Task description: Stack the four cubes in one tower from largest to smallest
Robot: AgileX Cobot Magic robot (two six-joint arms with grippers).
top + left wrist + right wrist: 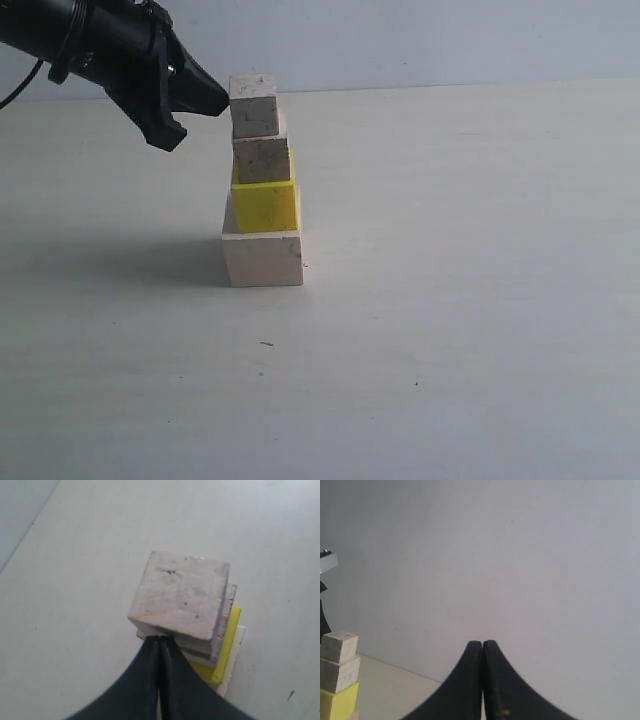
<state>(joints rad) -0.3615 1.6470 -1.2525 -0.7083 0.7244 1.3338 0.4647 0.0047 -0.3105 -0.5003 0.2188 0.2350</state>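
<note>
Counting up from the table, four cubes form one tower. There is one large pale cube at the base and one yellow cube on it. Two small speckled ones come above: the lower small cube and the top small cube. The column stands upright on the bare tabletop, a little left of the middle in the exterior view, with a plain wall behind.

Each tier is narrower than the one under it. The base is smooth, pale beige wood; the yellow block is bright and unmarked. The two small ones are grey-beige with dark flecks. The tiers are not squarely lined up — in the exterior view the top cube sits slightly left of the one beneath it. From the left wrist view its edges are turned a little against the layers below.

Of the two grippers, only one shows in the exterior view. The left gripper reaches in from the upper left with its black jaws pressed together and nothing between them. Its tip lies right at the side of the top small cube; whether it touches cannot be told.

The right gripper appears only in its own wrist view. It is likewise closed and empty, and it faces the wall, with the tower at the edge of that picture.
</note>
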